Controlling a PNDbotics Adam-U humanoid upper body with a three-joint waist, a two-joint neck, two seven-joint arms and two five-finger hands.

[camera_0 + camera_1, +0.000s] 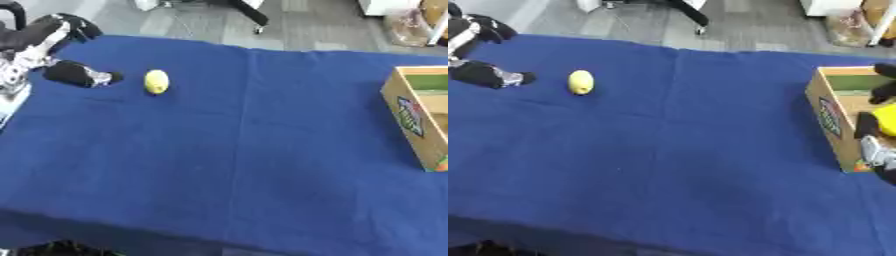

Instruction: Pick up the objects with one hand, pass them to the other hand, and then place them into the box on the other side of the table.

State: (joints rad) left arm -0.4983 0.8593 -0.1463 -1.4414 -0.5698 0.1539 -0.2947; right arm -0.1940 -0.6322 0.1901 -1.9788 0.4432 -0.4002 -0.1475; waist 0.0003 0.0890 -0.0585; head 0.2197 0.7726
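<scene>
Blue cloth (219, 165) lies bare; left hand (83, 75) open beside lemon (156, 81) could nudge it rolling; right hand (881, 135) seemingly grasps something yellow (887, 120).

Small yellow oval object, lemon-like (156, 81): lies alone on blue cloth, far left, long axis pointing roughly away from viewer. Touched by nothing. Cardboard box (830, 116): open-topped, tan walls, printed label on left-facing side, stands at right edge of table, well apart from lemon. Something yellow (886, 120) visible in right hand, partly hidden.
</scene>
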